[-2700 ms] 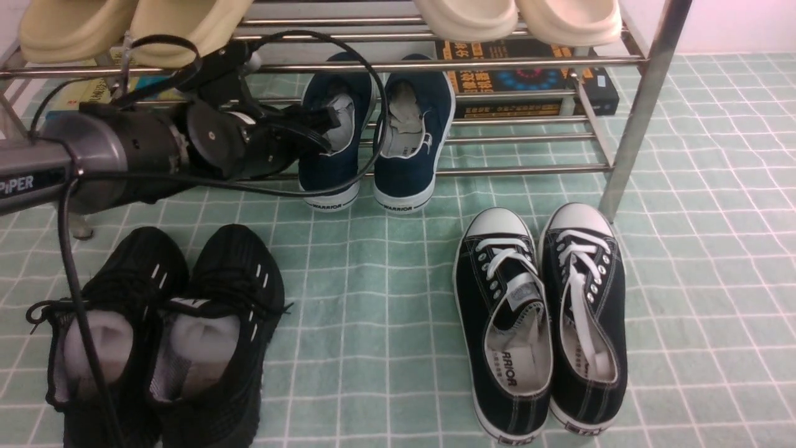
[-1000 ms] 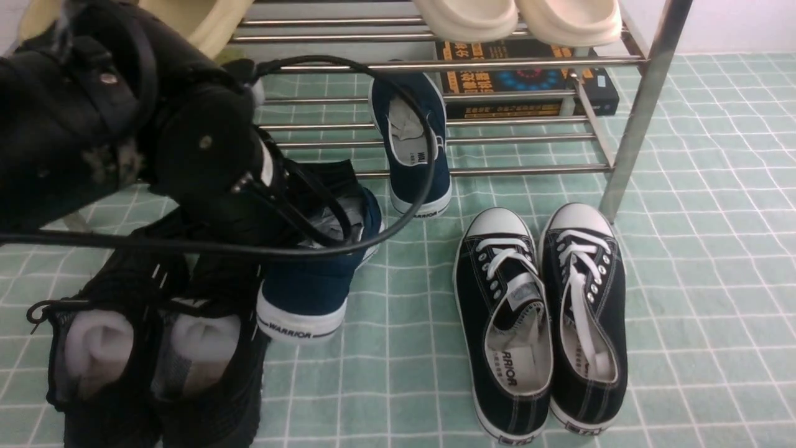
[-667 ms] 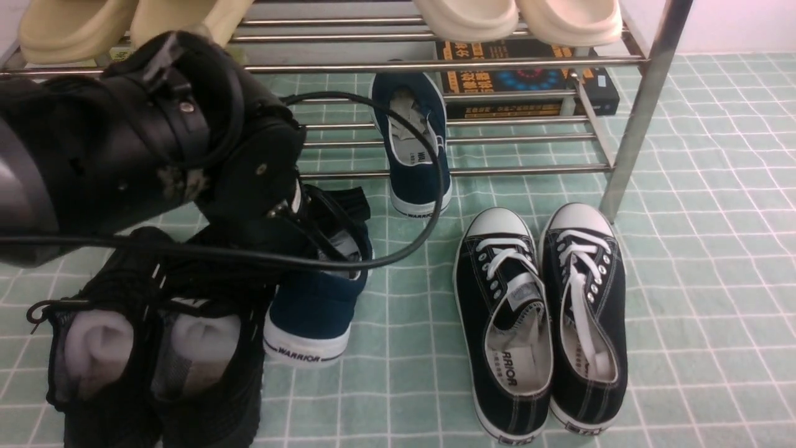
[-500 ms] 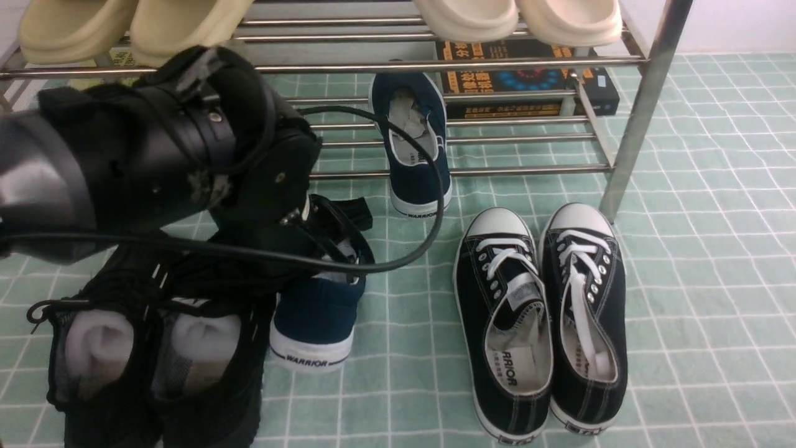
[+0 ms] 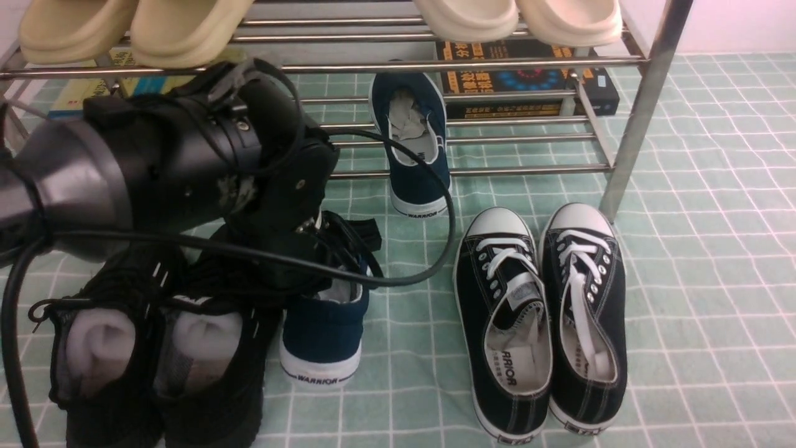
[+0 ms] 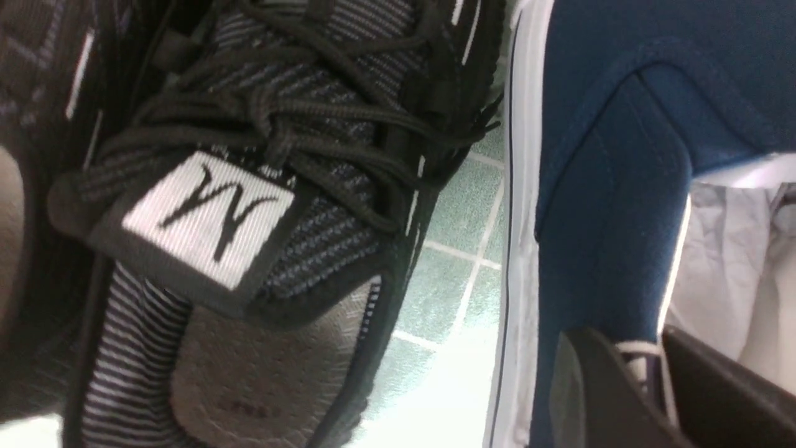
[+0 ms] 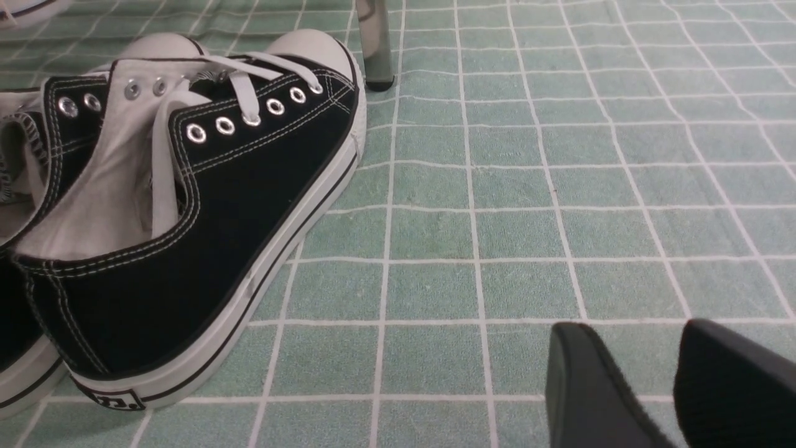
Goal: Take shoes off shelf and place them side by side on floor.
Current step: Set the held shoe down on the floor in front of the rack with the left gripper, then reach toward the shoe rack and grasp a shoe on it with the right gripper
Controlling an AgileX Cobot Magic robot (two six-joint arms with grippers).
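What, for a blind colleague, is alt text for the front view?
The left gripper straddles the collar of a navy shoe just above the floor beside black knit sneakers; its mate rests on the shelf, laced sneakers at right.

Shelf [image 5: 528,169]: we record polished, mirror-bright steel tubes. Navy shoe [image 5: 420,180] on its lower tier: matt canvas, smooth white rubber sole, crumpled paper stuffing; second navy shoe [image 5: 323,326] before the shelf, likewise. Floor [image 5: 684,249] beneath the shelf: we note matt, finely grained green. Before the shelf: knit sneakers [image 5: 230,410], ribbed black weave; laced sneakers [image 5: 612,336], stitched black canvas, smooth white rubber toecaps.
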